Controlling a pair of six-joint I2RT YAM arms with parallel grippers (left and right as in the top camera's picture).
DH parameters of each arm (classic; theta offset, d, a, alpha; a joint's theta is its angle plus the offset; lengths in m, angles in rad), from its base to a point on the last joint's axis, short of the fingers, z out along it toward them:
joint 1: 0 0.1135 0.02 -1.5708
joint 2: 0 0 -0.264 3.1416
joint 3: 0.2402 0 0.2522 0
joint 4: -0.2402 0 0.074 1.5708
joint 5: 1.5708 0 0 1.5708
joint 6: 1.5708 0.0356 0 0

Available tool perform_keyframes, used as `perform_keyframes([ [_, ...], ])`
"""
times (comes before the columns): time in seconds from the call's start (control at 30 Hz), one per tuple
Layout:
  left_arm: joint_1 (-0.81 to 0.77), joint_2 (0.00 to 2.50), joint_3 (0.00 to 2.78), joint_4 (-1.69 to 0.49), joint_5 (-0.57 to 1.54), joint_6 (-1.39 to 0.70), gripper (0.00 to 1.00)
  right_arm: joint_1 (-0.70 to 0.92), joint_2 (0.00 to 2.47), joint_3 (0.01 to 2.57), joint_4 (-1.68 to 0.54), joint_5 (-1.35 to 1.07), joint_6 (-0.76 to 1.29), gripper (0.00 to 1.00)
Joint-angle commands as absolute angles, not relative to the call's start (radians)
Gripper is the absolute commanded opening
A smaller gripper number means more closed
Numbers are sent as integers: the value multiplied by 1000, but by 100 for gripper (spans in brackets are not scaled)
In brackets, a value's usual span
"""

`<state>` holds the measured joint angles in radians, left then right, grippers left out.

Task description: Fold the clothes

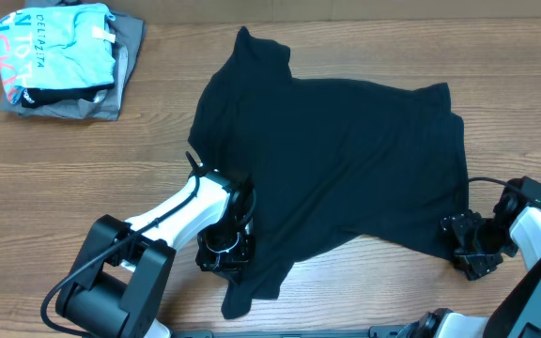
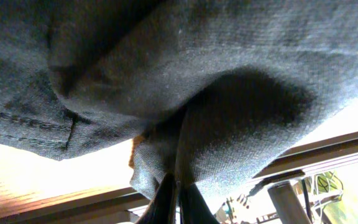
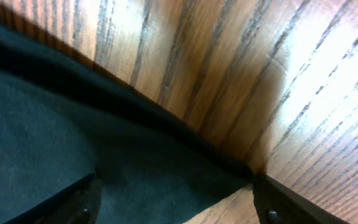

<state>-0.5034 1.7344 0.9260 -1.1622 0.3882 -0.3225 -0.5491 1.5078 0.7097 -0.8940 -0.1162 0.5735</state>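
Observation:
The clothes, a black T-shirt (image 1: 336, 160), lie spread on the wooden table, with one lower corner trailing toward the front edge. My left gripper (image 1: 225, 246) sits at the shirt's lower left edge. In the left wrist view its fingers (image 2: 166, 199) are shut together on a bunched fold of the dark fabric (image 2: 185, 93), which is lifted off the table. My right gripper (image 1: 468, 246) is at the shirt's lower right corner. In the right wrist view the right gripper (image 3: 176, 199) stands open, and the shirt's corner (image 3: 135, 180) lies flat between the wide-apart fingers.
A pile of folded garments sits at the back left: a light blue printed shirt (image 1: 54, 52) on top of a grey one (image 1: 128, 56). Bare wood table (image 1: 83, 160) surrounds the shirt. The table's front edge runs close behind both arms.

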Motion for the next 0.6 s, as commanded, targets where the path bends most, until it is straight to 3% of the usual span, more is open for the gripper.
perform_keyframes([
  [0.0,-503,1729,917,-1161,385,-337,4,-551,1507,675,-864,-130,577,75],
  [0.1,-503,1729,917,-1158,385,-337,4,-551,1507,673,-864,-130,577,57],
  [0.23,-503,1729,918,-1158,385,-337,4,-551,1507,673,-865,-128,577,8],
  [0.27,-503,1729,920,-1159,385,-336,4,-551,1507,674,-863,-128,578,4],
  [0.57,-505,1672,1029,-1249,365,-315,4,-551,1492,785,-922,-60,603,4],
])
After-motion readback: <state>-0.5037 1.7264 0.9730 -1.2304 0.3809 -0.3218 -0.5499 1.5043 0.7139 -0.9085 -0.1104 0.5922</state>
